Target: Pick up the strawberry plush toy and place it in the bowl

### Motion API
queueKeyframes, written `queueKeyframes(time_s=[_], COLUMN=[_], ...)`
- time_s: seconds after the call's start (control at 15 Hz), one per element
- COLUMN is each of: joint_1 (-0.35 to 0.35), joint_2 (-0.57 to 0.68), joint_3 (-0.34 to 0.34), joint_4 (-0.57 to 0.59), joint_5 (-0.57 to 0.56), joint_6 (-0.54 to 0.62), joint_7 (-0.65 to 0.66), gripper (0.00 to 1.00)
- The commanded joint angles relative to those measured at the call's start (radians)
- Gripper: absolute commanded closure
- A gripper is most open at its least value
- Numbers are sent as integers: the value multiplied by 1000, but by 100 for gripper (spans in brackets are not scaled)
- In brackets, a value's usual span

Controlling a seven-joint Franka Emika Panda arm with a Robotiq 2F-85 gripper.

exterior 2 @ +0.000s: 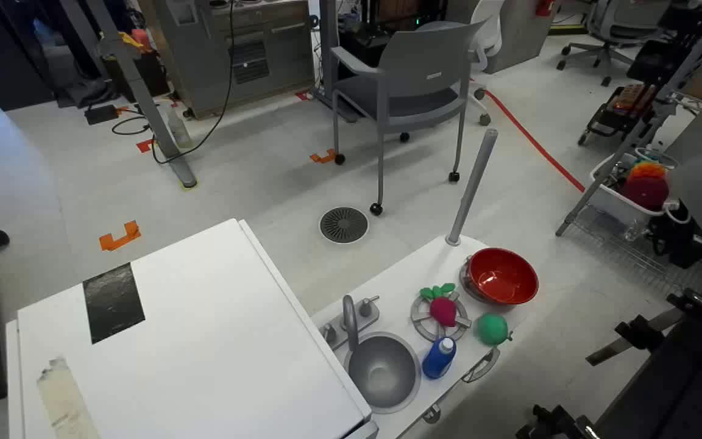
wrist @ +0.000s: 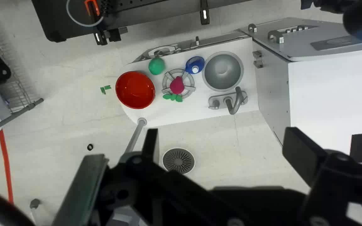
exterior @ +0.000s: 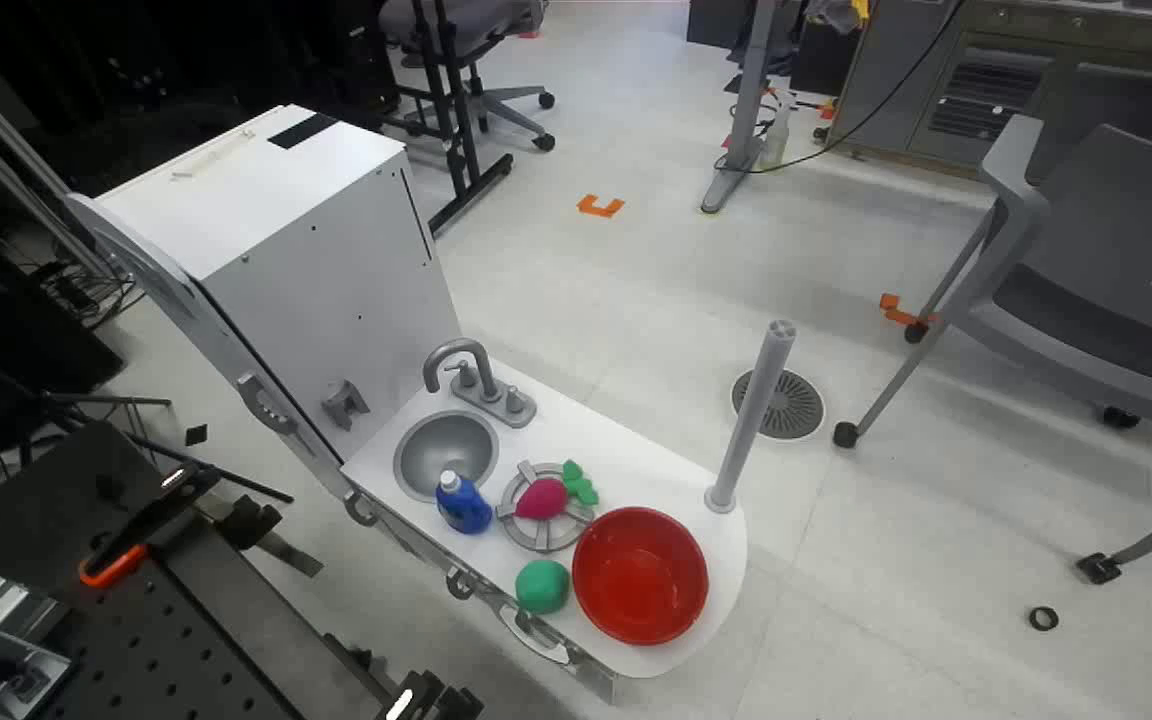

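Pointing downward, the pincer (wrist: 223,149) hangs spread wide, well apart from the bowl (wrist: 135,90).

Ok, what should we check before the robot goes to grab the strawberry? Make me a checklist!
1. Gripper open: ok, its jaws stand apart with nothing between them.
2. Strawberry uncovered: ok, it lies on the toy burner with nothing on top.
3. Bowl ready: ok, nothing shows inside.
4. Gripper lined up: not ok, the wrist view doesn't show the strawberry between the jaws.
5. Blue bottle clear of the burner: cannot tell, they're very close.
6. Green ball out of the bowl: ok, it sits beside it.
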Motion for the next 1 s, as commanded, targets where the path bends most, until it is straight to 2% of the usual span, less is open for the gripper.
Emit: queueKeyframes(time_s=[0.0, 0.53, 0.67, 0.93], joint_1=[20, 14, 6, -25], joint_2=[3, 10, 52, 205], joint_3=[-16, -8, -9, -26], joint_4=[3, -3, -13, -51], joint_5=[-8, -26, -55, -211], joint_6=[-2, 15, 55, 245], joint_7=[7, 17, 6, 7], gripper=[0, 0, 0, 0])
